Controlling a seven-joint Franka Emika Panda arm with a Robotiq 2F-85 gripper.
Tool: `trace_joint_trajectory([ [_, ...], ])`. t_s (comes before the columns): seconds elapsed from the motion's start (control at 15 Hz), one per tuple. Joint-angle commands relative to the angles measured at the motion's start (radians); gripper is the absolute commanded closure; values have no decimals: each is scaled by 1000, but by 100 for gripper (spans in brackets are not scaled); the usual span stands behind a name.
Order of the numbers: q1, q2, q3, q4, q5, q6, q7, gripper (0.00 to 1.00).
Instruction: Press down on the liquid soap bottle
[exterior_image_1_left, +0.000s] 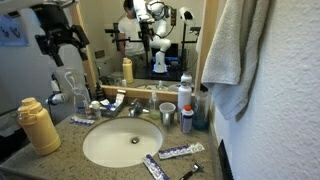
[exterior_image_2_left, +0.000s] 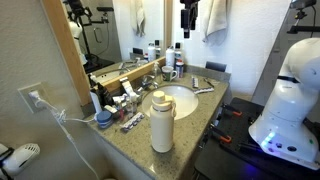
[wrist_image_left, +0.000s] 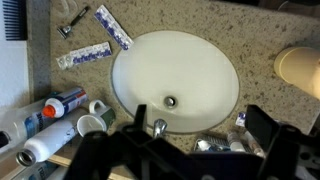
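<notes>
A cream-yellow water bottle (exterior_image_1_left: 38, 127) with a loop-handled cap stands on the granite counter at one end of the sink. It also shows in an exterior view (exterior_image_2_left: 161, 122) and at the edge of the wrist view (wrist_image_left: 299, 68). My gripper (exterior_image_1_left: 62, 48) hangs high above the counter, open and empty, well above the bottle. It appears near the top of an exterior view (exterior_image_2_left: 188, 28). In the wrist view its dark fingers (wrist_image_left: 200, 140) are spread over the faucet side of the white sink (wrist_image_left: 175, 45).
Flat blister packs (wrist_image_left: 85, 57) and a razor (wrist_image_left: 70, 25) lie on the counter beside the sink, at the end away from the water bottle. A dark bottle (exterior_image_1_left: 186, 100), a white cup (exterior_image_1_left: 167, 114) and other toiletries crowd the mirror side. A towel (exterior_image_1_left: 235, 50) hangs on the wall. A faucet (wrist_image_left: 158, 127) is under the gripper.
</notes>
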Motion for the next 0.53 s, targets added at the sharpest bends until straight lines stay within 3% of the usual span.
trace_joint_trajectory([
  [0.0,-12,118,-77,63,-7,136,-106,0],
  [0.47,-31,328,-163,197,38,290,-266,0],
])
